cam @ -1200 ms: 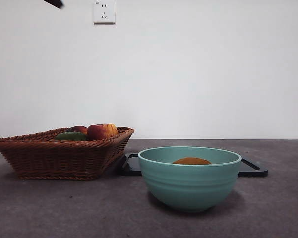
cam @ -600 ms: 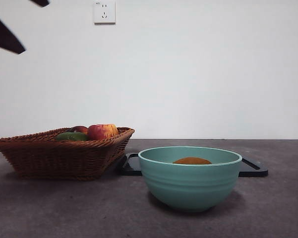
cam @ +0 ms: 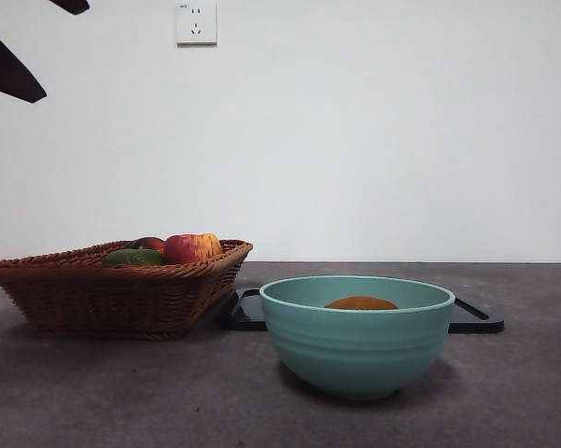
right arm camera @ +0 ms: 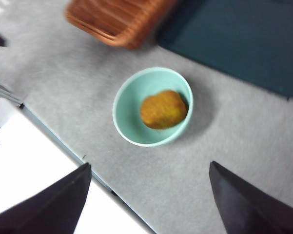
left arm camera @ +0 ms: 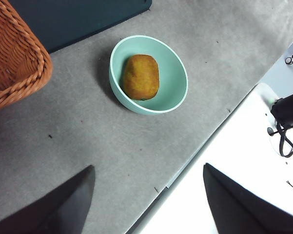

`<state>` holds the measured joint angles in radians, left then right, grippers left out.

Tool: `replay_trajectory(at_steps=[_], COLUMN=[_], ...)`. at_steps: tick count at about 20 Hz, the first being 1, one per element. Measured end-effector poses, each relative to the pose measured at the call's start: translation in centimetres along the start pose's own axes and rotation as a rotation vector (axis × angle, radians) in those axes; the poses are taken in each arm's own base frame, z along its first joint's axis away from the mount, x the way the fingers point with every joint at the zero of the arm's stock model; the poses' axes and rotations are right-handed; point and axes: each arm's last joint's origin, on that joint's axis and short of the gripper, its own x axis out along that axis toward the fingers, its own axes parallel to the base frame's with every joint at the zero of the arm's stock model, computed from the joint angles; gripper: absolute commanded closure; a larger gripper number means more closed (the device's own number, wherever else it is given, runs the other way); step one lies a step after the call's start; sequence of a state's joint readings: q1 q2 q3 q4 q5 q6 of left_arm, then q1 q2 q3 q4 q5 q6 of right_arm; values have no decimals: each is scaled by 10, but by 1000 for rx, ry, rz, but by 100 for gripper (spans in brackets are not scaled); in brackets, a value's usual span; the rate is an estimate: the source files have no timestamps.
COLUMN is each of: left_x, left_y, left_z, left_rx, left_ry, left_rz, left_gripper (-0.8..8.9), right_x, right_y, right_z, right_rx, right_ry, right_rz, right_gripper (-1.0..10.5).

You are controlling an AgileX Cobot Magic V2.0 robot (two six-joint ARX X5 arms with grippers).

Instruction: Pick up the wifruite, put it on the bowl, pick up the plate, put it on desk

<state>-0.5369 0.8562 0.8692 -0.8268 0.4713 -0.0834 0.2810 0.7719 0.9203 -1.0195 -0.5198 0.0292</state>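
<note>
With the wifruite [left arm camera: 141, 77] already lying in the bowl [cam: 357, 341], we judge the plate to be the step in hand.

Nearest to us, the bowl, which we take for the plate, stands on the desk [cam: 121, 392]; just behind it lies a flat dark tray [cam: 474, 317], its far corner touching or tucked beside the basket [cam: 112, 289] of apple [cam: 192, 247] and green fruit [cam: 133, 256]. Both the left gripper [left arm camera: 148, 200] and right gripper [right arm camera: 148, 195] hang high with jaws spread wide, holding nothing. We should come down with the right gripper at the bowl's rim, one finger inside, clear of tray and basket, pinch the wall squarely, and lift it level so it does not drag either neighbour.
</note>
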Motion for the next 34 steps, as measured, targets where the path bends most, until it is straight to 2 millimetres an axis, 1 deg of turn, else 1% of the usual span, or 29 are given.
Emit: replay_trajectory(at_steps=[2, 4, 7, 9, 12, 16, 18, 21, 23, 25, 26, 28, 34], left_x=[0, 0, 0, 0, 0, 0, 0, 0, 0, 0, 0, 0, 0], left_y=[0, 0, 0, 0, 0, 0, 0, 0, 0, 0, 0, 0, 0], left_z=[0, 0, 1, 3, 4, 3, 3, 3, 3, 3, 3, 3, 3], left_rx=[0, 0, 6, 13, 17, 16, 15, 15, 15, 15, 15, 15, 15], left_ry=[0, -1, -11, -25, -34, -31, -30, -30, -29, -29, -29, -30, -29], left_rz=[0, 0, -1, -2, -3, -3, -2, -2, -2, -2, -2, -2, -2], left_gripper=[470, 470, 470, 470, 470, 470, 470, 470, 470, 470, 470, 470, 470], right_x=[20, 42, 70, 84, 106, 139, 151, 164, 172, 179, 181, 183, 184], right_y=[-10, -19, -25, -24, -21, -23, -23, -22, -23, -26, -27, -25, -20], right_z=[-7, -16, -23, -21, -15, -12, -11, -9, -11, -13, -13, -13, -12], right_rx=[62, 124, 163, 166, 144, 131, 118, 100, 99, 103, 103, 96, 76], right_ry=[5, 15, 8, 5, 14, 42, 36, 29, 48, 69, 71, 65, 51], right_rz=[4, 16, 12, -39, -98, -185, -207, -213, -238, -247, -247, -240, -217], right_gripper=[573, 633, 633, 634, 710, 727, 731, 760, 802, 807, 837, 927, 938])
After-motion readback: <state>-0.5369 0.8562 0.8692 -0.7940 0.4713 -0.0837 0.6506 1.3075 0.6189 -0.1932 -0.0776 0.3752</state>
